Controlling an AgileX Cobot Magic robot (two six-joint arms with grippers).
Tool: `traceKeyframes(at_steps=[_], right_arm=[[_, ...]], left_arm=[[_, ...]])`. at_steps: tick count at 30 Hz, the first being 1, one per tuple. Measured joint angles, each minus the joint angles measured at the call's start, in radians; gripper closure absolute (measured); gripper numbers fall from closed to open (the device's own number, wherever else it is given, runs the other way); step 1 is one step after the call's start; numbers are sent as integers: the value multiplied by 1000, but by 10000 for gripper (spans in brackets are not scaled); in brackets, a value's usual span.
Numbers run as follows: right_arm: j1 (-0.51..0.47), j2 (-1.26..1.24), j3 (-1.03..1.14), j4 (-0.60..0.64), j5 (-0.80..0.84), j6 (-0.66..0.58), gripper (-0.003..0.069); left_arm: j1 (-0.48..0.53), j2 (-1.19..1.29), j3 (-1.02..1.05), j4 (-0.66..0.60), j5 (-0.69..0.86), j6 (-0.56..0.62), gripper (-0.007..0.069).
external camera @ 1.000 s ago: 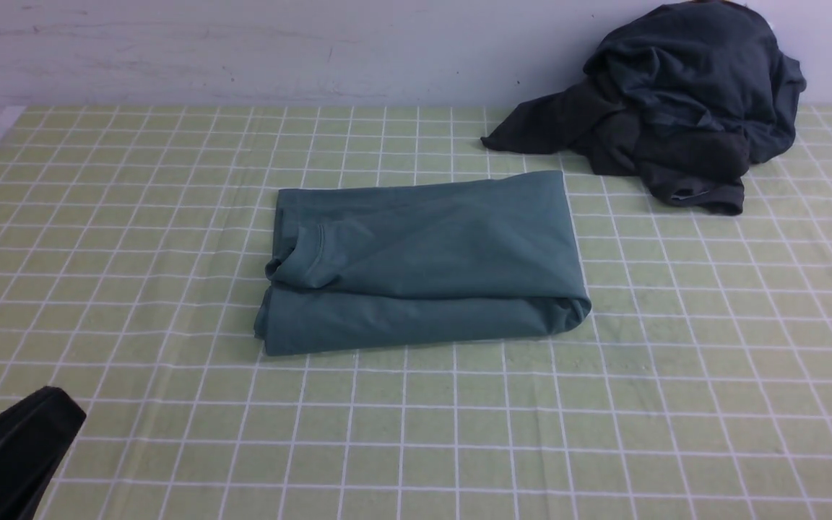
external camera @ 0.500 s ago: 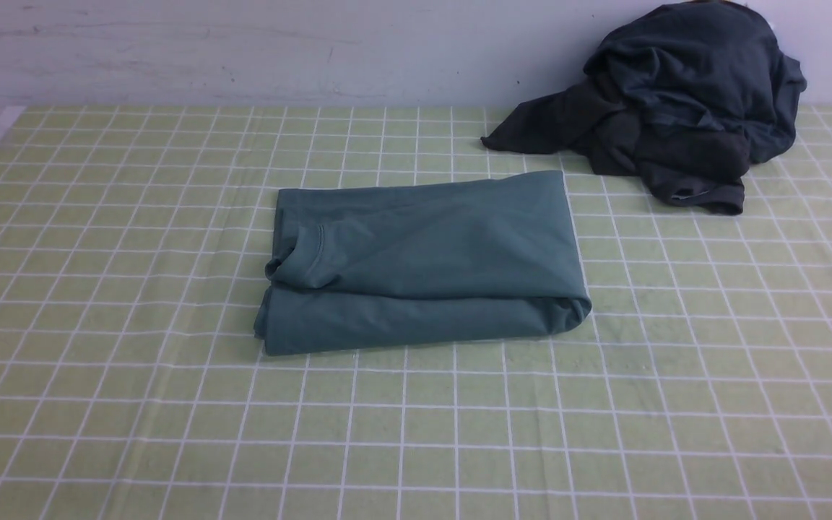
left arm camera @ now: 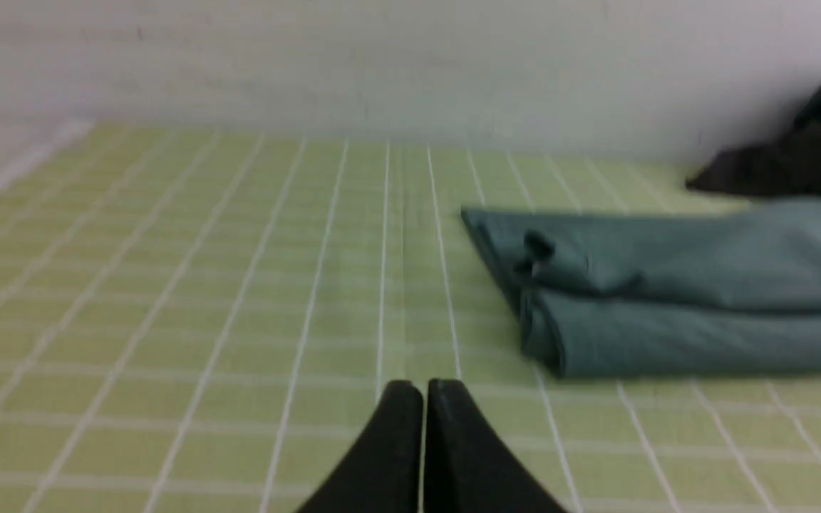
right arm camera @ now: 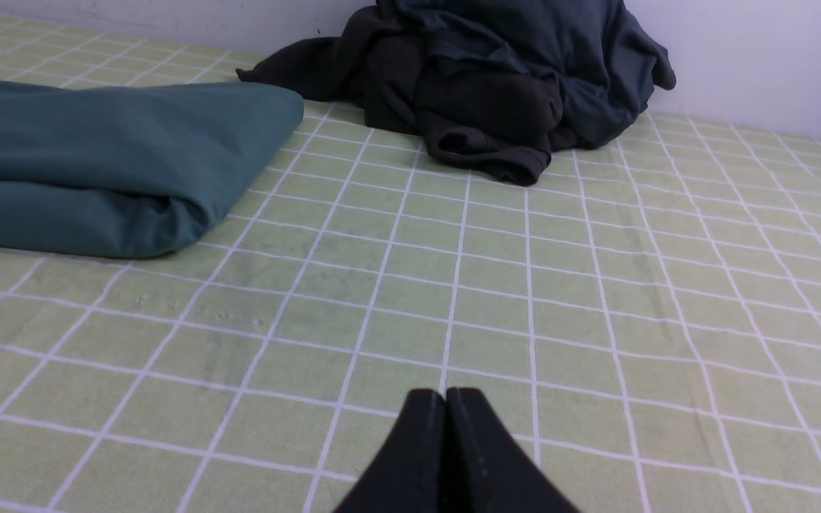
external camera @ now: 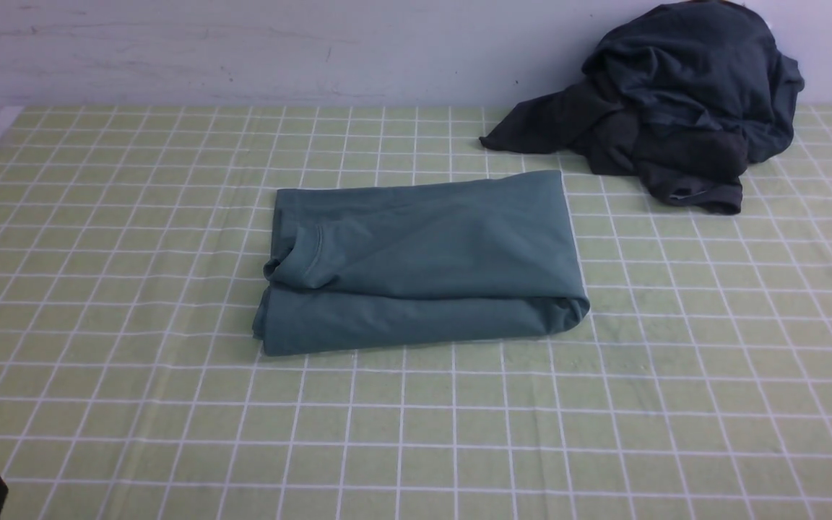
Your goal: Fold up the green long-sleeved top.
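Green top [external camera: 423,260] lies folded mid table [external camera: 98,217], soft, floppy, light. Grab thick folded edge, not loose layer. Left end effector [left arm camera: 422,390] together, empty. Right end effector [right arm camera: 445,399] together, empty.

Left gripper [left arm camera: 423,388] with fingers pressed together, empty, low above the surface; only a dark tip shows at the front view's lower left corner. Right gripper [right arm camera: 445,397] likewise closed, empty, low above the surface
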Motion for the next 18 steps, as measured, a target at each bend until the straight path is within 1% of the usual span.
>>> traceKeyframes(at_steps=[1,3,6,18], right_arm=[[0,0,0,0,0,0,673],[0,0,0,0,0,0,673],[0,0,0,0,0,0,673],[0,0,0,0,0,0,673]], left_arm=[[0,0,0,14,55,-12,627],[-3,0,-1,36,89,-22,627],[-10,0,-1,54,91,-32,627],[-10,0,-6,57,112,-32,627]])
